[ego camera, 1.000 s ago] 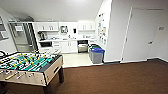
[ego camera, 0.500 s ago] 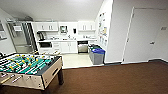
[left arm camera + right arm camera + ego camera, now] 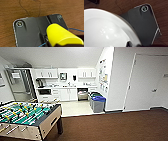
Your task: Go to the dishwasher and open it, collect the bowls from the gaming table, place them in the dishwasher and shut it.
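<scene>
**Kitchenette ahead, bowls at both wrists**

In the head view the dishwasher (image 3: 82,94) sits at the centre of the frame, under the worktop (image 3: 65,87) of the far kitchenette, its grey front standing out among white cabinets (image 3: 65,94). It looks open, though the blur makes that unsure. White wall cabinets (image 3: 46,73) hang above, and a dark microwave (image 3: 45,91) sits at the left of the lower row. To the right of the dishwasher stand bins (image 3: 98,103), the nearest grey with a blue lid, on a pale floor (image 3: 75,108). Brown carpet (image 3: 117,127) covers the lower part of the frame. At lower left stands a football table (image 3: 26,119) with a green field and rods. A white door (image 3: 147,84) fills the right side.

In the left wrist view a yellow bowl (image 3: 60,35) lies large at lower right, over the dark robot plate, with carpet behind. Whether the left tool grips it I cannot tell.

In the right wrist view a white bowl (image 3: 105,30) takes up the left and centre, glossy with light spots, above the same carpet. The right tool's state cannot be told either.
</scene>
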Available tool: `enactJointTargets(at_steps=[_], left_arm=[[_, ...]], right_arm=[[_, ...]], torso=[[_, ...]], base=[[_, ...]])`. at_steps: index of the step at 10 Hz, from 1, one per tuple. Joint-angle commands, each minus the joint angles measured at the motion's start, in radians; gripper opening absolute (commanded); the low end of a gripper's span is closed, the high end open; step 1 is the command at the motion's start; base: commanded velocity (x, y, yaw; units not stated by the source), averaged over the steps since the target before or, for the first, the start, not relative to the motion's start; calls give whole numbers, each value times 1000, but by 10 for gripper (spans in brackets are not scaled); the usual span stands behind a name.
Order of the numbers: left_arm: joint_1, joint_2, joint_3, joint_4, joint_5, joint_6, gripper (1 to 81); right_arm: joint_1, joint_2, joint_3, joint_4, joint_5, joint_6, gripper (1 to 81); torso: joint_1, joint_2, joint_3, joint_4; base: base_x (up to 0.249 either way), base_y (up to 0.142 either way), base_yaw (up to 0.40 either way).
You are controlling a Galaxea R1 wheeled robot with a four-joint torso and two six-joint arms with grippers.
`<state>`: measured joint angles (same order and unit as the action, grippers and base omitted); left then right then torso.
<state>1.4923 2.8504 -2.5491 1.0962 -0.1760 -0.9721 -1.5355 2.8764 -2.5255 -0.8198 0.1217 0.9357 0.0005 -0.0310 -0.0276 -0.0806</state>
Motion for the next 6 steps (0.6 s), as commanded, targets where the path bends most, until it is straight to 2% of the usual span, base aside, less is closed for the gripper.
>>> enactJointTargets(at_steps=[1,3,6], left_arm=[[-54,-2,-22,-6,27,0,10],[-54,15,-43,-4,27,1,10],[-54,20,-45,-4,27,1,10]], right_arm=[[51,23,-36,-16,-16,-3,10],[51,49,-77,-22,-16,-5,10],[53,53,-81,-22,-16,-5,10]], torso=[[0,0,0,0],[0,0,0,0],[1,0,0,0]], base=[[153,0,0],[153,0,0],[151,0,0]])
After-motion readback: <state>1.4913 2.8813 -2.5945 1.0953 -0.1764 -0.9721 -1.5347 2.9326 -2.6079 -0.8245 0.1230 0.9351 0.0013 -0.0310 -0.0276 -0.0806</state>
